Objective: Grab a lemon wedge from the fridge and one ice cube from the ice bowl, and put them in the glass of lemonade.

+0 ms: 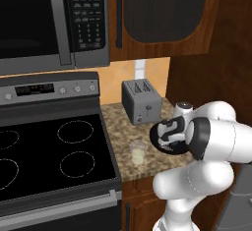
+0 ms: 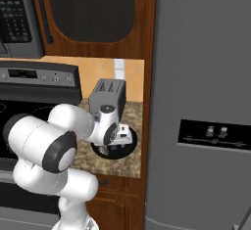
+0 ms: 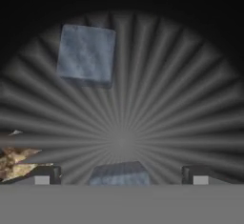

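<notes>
Gripper (image 3: 121, 175) hangs right down in the ice bowl (image 3: 190, 99), jaws spread as wide as they go, holding nothing. One ice cube (image 3: 86, 54) lies ahead near the ribbed bowl's far side; a second cube (image 3: 119, 174) sits between the two fingertips (image 3: 45, 174), contact not clear. From the base views, the hand covers most of the black bowl (image 2: 131, 137) on the granite counter (image 1: 115, 119), in front of the toaster (image 1: 141, 101). The glass (image 1: 138, 152) stands just left of the bowl. Fridge (image 2: 206, 77) on the right, closed. Microwave (image 1: 49, 18) keypad and stove (image 1: 49, 146) display too blurred to read.
</notes>
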Motion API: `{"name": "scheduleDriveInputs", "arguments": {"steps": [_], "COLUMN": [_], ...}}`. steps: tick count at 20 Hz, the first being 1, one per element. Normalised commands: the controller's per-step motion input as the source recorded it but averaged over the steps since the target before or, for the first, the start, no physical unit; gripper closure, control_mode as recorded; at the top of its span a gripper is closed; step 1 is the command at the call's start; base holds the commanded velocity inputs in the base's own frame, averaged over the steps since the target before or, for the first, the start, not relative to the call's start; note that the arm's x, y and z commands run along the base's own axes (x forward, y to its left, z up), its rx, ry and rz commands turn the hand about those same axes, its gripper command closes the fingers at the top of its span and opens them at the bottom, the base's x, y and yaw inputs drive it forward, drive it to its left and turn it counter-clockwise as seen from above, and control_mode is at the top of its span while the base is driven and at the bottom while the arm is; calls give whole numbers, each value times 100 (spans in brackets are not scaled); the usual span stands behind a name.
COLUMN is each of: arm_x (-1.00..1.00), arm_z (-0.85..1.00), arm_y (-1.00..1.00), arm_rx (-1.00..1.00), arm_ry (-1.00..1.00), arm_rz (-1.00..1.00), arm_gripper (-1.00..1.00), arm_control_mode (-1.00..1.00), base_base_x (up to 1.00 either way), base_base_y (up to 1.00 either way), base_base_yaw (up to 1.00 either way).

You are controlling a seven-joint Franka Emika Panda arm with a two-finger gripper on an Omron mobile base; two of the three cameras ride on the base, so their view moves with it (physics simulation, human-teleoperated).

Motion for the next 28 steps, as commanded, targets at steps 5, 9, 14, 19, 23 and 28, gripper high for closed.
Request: {"name": "scheduleDriveInputs", "arguments": {"steps": [5,9,14,19,23,28], "arm_x": [18,-4,0,-5,-24,-47], "arm_z": [0,0,0,0,48,100], "arm_y": [-2,0,0,0,8,68], "arm_rx": [1,0,0,0,0,-7], "arm_ry": [0,-6,-2,-1,-22,-27], "arm_rz": [-2,0,0,-1,-6,-3], "arm_gripper": [-100,-100,100,100,100,100], "arm_control_mode": [-100,-100,-100,-100,-100,-100], "base_base_x": [0,0,0,0,0,0], "base_base_y": [0,0,0,0,0,0], "base_base_yaw": [0,0,0,0,0,0]}}
